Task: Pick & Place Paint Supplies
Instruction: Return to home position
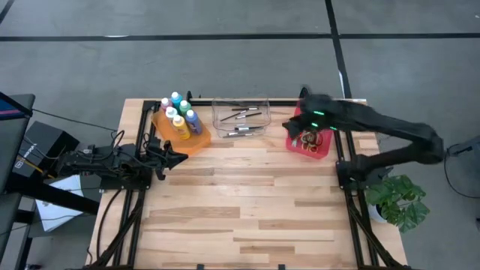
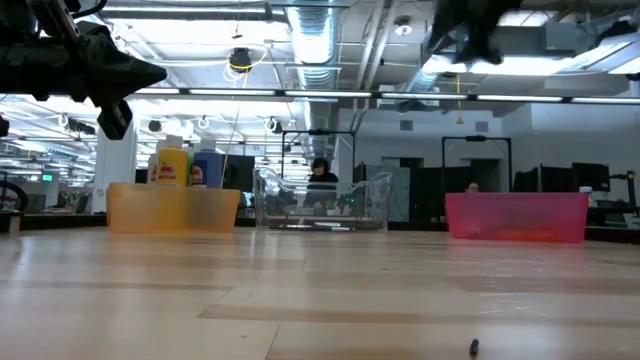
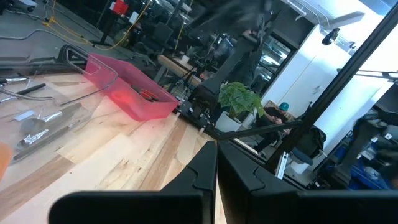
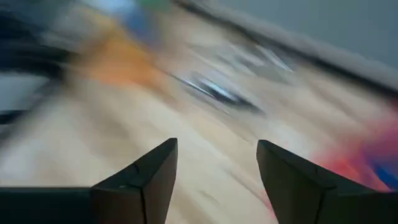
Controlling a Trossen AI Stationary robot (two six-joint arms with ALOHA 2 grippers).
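Note:
Several small paint bottles point(image 1: 178, 116) stand upright in the orange bin point(image 1: 196, 141) at the far left. Thin dark paintbrushes point(image 1: 244, 120) lie flat in the clear bin point(image 1: 219, 105) at the far middle. Scissors point(image 1: 307, 139) lie in the red bin point(image 1: 324, 147) at the far right. My right gripper point(image 1: 291, 127) hangs high over the red bin's left end, open, with nothing between its fingers point(image 4: 217, 180). My left gripper point(image 1: 178, 157) waits shut and level near the table's left edge, in front of the orange bin, fingertips together point(image 3: 216, 168).
The three bins stand in a row along the table's far edge. Bare wooden tabletop point(image 1: 247, 202) spreads from them to the near edge. A potted plant point(image 1: 397, 199) stands beyond the table's right edge. A small dark speck point(image 2: 474, 347) lies on the near tabletop.

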